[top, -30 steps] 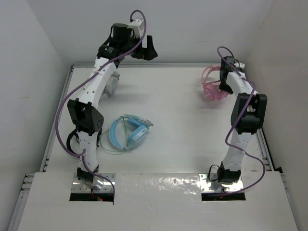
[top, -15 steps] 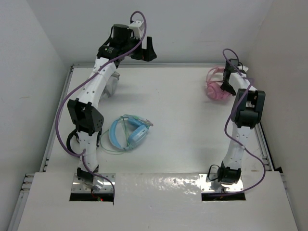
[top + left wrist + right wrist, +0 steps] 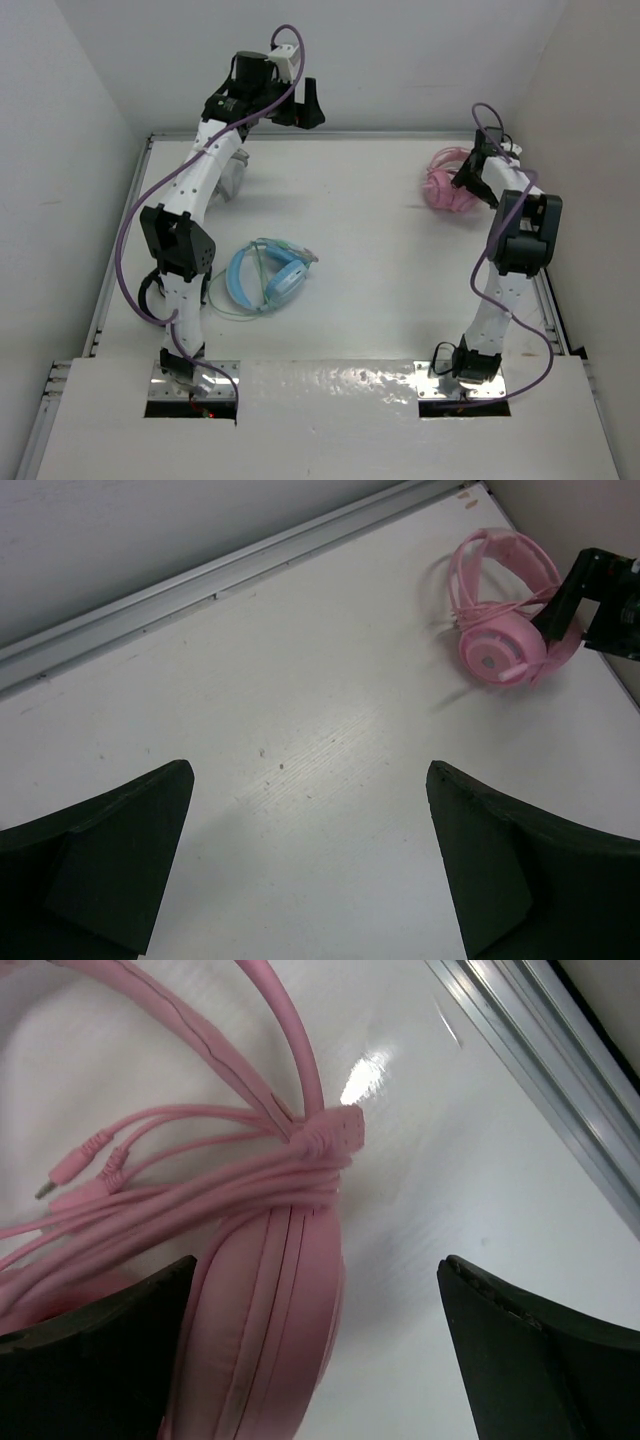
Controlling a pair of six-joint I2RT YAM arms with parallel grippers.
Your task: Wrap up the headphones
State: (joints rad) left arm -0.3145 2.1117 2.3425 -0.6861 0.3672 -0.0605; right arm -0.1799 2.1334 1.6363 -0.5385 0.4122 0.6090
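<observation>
Your right fingers (image 3: 540, 1360), spread wide, sit right over the headphones (image 3: 445, 189), ear cup (image 3: 270, 1300) between them; left fingers (image 3: 100, 860), wide too, well apart.

The left arm (image 3: 195, 190) and right arm (image 3: 497, 300) have slim white links joined by bulky black joint housings (image 3: 178, 245). A purple cable (image 3: 124, 240) loops loosely along each arm. Each base sits on a shiny metal plate (image 3: 222, 376). The left gripper (image 3: 310, 865) and right gripper (image 3: 315, 1350) have matte black, wedge-shaped fingers (image 3: 110, 850).
</observation>
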